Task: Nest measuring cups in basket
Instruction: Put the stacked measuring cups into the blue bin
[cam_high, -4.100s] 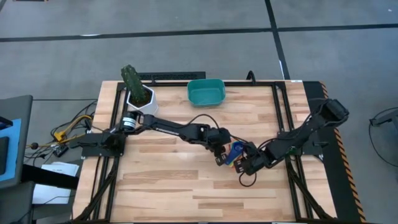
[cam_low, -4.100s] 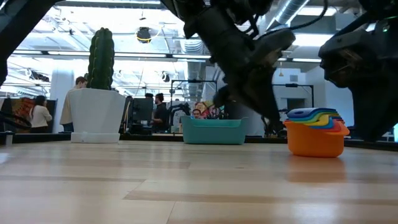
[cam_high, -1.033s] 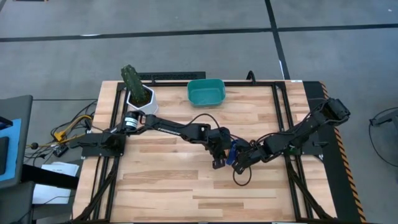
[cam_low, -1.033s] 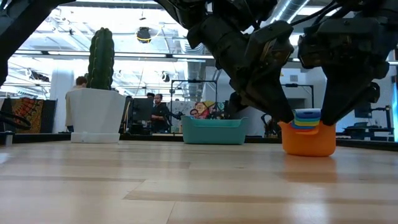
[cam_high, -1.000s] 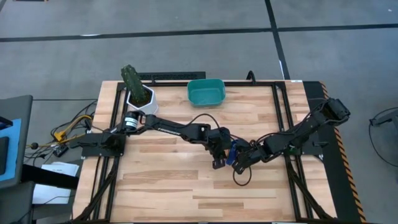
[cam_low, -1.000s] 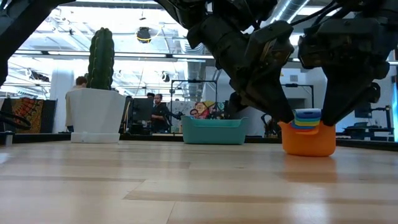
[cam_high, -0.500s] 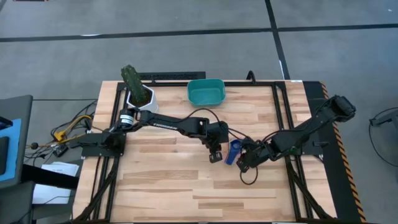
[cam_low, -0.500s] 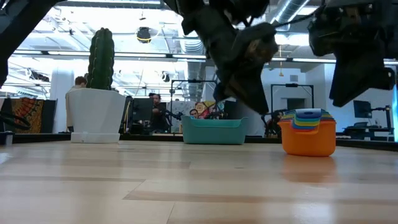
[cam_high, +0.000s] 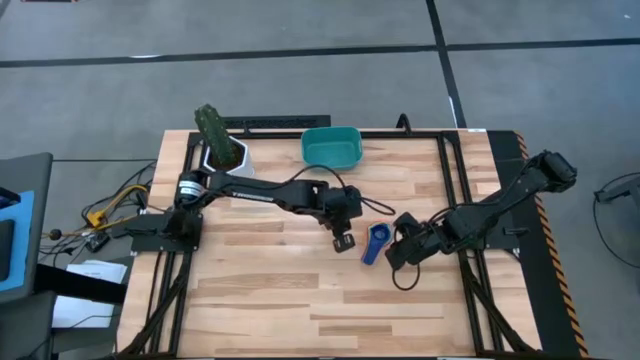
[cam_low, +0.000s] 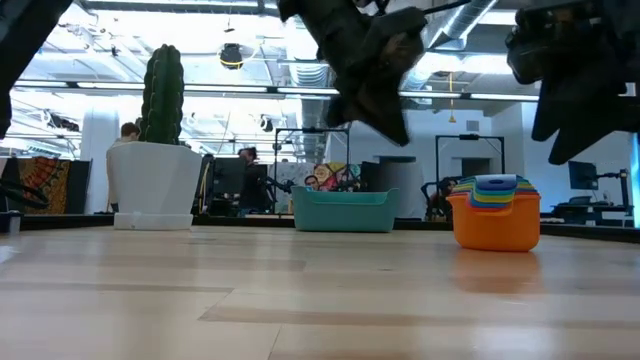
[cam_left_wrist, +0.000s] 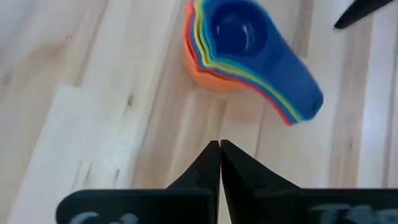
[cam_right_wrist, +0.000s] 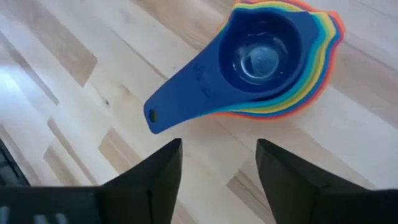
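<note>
The measuring cups stand nested in one stack on the wood near the table's middle, orange outermost and dark blue innermost, handles fanned toward the near edge; the stack also shows in the low view. The teal basket sits at the far edge, with no cups in it. My left gripper hovers shut just left of the stack, fingertips together. My right gripper hovers open just right of the stack, nothing between its fingers.
A cactus in a white pot stands at the far left corner. A black cable loop hangs under the right arm near the stack. Bare wood lies between the stack and the basket.
Both grippers have risen off the stack and shifted slightly toward the table's far side. The stack stays upright where it stood.
</note>
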